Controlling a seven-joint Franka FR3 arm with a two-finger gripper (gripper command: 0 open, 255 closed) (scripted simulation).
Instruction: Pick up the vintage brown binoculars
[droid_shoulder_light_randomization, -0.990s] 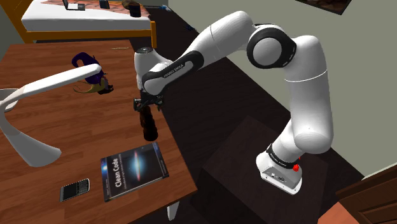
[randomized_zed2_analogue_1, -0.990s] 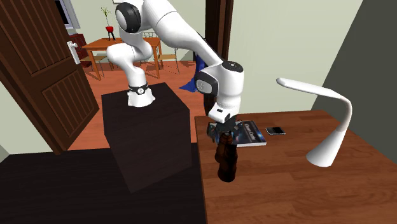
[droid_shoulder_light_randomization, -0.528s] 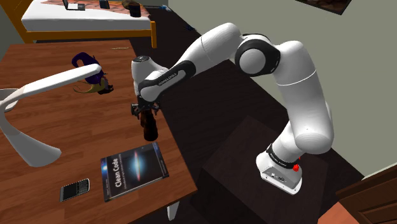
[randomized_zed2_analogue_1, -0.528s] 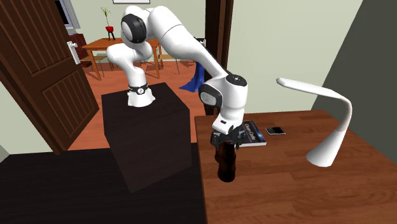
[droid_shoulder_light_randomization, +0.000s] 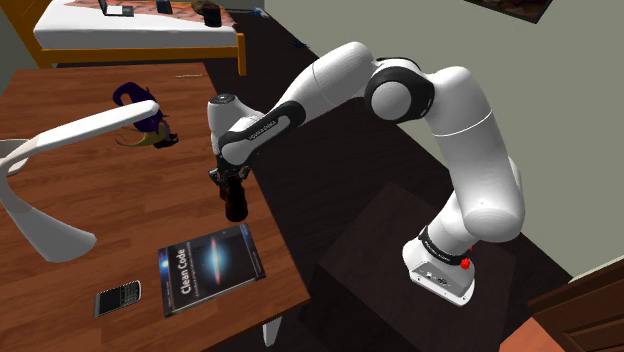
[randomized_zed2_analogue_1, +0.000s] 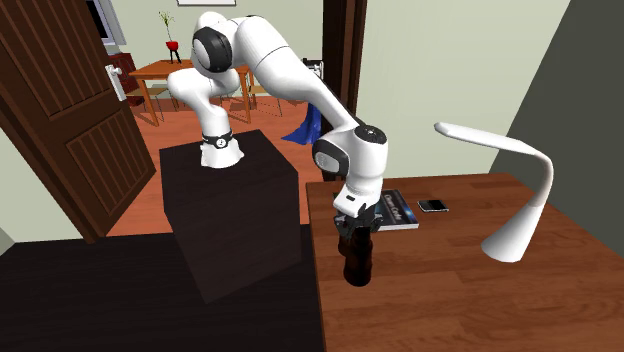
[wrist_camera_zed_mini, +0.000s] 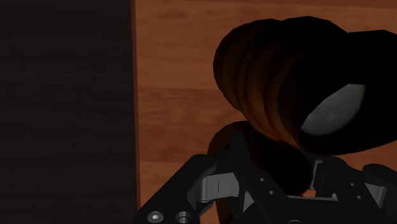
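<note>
Binoculars (droid_shoulder_light_randomization: 236, 203): dark brown, standing on end at the worktop's (droid_shoulder_light_randomization: 130, 210) edge, on the side nearest the dark stand (randomized_zed2_analogue_1: 235, 215). A blue-covered book (droid_shoulder_light_randomization: 210, 265) lies near them. End effector (droid_shoulder_light_randomization: 228, 180) is right over their top end, with the arm bent steeply down. Grip state: cannot tell (the upper barrel crowds the wrist view). The white lamp (droid_shoulder_light_randomization: 45, 232) and phone (droid_shoulder_light_randomization: 117, 298) are well apart from them, farther in on the worktop.
</note>
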